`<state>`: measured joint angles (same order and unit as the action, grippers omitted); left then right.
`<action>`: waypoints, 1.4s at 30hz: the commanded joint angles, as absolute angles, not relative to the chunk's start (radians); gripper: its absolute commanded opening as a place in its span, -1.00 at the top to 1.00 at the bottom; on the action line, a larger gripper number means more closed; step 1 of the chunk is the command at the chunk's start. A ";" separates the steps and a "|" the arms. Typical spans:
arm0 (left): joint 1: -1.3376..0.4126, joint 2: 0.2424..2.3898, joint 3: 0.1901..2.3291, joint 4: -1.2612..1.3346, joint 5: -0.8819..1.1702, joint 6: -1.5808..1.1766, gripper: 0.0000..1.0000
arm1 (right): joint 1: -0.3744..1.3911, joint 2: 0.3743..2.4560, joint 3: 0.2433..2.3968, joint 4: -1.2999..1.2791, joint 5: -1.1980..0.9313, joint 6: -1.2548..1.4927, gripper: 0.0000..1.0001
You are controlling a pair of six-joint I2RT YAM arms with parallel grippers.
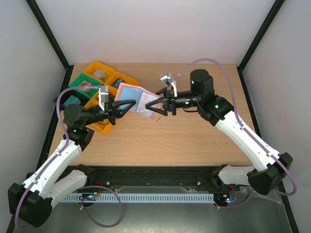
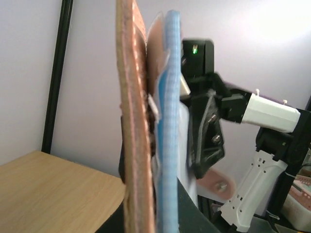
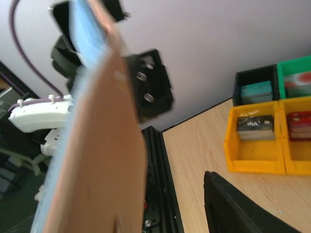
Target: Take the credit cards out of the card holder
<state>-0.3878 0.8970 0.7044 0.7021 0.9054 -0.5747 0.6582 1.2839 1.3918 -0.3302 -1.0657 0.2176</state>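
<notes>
While the card holder (image 2: 133,121) is held above the table (image 1: 194,141), the left claw (image 1: 129,105) is clamped on it, with its blue lining showing. The right claw (image 1: 161,108) is seen partly open at its opposite edge.

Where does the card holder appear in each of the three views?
Top external: the card holder is near the centre, above the wooden table.
Left wrist: edge-on, upright, left of centre.
Right wrist: its tan face fills the left half.
Shared landmark: the wooden table.

Matt leathery card holder (image 2: 133,121), wood-grain table (image 1: 194,141)
</notes>
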 commanded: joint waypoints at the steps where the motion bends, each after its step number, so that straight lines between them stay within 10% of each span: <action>1: -0.376 0.857 0.744 0.737 0.873 -0.522 0.95 | 0.593 1.183 1.183 0.105 -1.120 0.493 -0.10; 24: -0.369 0.827 0.738 0.742 0.841 -0.487 0.95 | 0.589 1.164 1.157 0.032 -1.013 0.483 -0.26; 37: -0.391 0.822 0.709 0.754 0.814 -0.530 0.95 | 0.703 1.285 1.198 0.272 -1.046 0.618 0.95; 42: -0.380 0.813 0.700 0.710 0.771 -0.546 0.95 | 0.702 1.248 1.158 0.330 -1.055 0.649 0.97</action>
